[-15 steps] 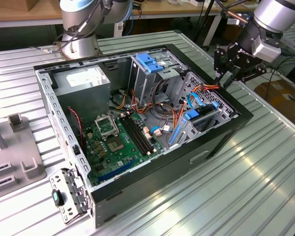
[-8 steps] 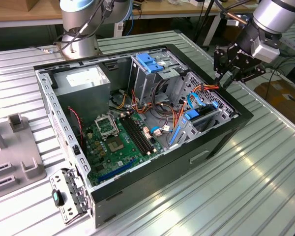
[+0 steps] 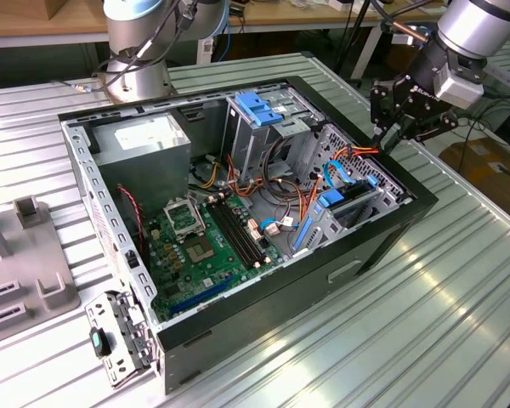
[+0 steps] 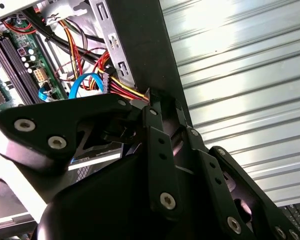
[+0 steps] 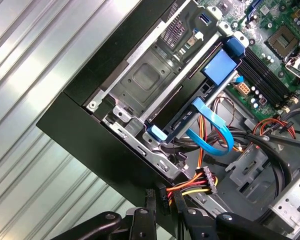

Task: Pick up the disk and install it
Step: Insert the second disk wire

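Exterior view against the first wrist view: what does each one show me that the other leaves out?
The exterior view takes in the whole open computer case, the grey power box, the arm's base and the gripper above the case's edge. The first wrist view looks closely at the metal bay and the bundle of coloured wires. Both show the blue-framed disk in that bay, the blue cable and the green circuit board.

Ribbed, seemingly metal, glossy table (image 3: 459, 323)
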### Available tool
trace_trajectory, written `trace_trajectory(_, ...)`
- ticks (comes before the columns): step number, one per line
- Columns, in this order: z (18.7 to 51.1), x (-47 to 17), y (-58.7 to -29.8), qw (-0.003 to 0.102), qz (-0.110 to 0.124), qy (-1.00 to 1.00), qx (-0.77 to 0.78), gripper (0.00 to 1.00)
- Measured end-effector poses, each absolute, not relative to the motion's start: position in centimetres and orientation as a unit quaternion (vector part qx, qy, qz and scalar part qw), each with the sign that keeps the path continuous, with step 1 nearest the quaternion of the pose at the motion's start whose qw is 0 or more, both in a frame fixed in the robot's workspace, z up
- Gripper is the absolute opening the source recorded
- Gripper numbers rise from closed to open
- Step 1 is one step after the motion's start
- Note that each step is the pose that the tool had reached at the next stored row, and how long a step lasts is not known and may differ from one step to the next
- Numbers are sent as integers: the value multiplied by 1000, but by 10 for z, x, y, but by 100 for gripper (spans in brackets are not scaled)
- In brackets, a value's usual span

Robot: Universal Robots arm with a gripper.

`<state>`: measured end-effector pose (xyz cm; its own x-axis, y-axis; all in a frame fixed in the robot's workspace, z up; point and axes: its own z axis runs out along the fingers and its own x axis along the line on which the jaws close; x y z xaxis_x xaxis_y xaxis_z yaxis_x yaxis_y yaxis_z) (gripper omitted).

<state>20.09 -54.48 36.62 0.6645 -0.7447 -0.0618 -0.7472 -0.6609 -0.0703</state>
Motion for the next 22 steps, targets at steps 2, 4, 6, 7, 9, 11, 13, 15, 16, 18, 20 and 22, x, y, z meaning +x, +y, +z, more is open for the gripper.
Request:
trace_trajectory(2, 366, 201, -545, 45, 14, 409, -911, 27)
trace_trajectory(4, 366, 201, -545, 45, 14, 409, -911, 27)
trace_trajectory(6, 366, 201, -545, 45, 14, 409, -911, 27)
trace_trajectory(7, 365, 201, -545, 45, 14, 409, -911, 27)
trace_trajectory(9, 365, 201, -545, 45, 14, 409, -911, 27)
trace_trajectory(11, 365, 201, -545, 45, 14, 409, -911, 25)
trace_trajectory(13, 365, 201, -545, 45, 14, 409, -911, 17)
trace_trajectory(15, 365, 201, -545, 45, 14, 409, -911, 17)
trace_trajectory(16, 365, 201, -545, 45, 14, 409, -911, 17)
trace_trajectory(18, 365, 201, -545, 45, 14, 409, -911, 17)
trace_trajectory(20, 365, 201, -545, 45, 14, 409, -911, 17)
trace_trajectory(22, 365, 201, -545, 45, 14, 409, -911, 17)
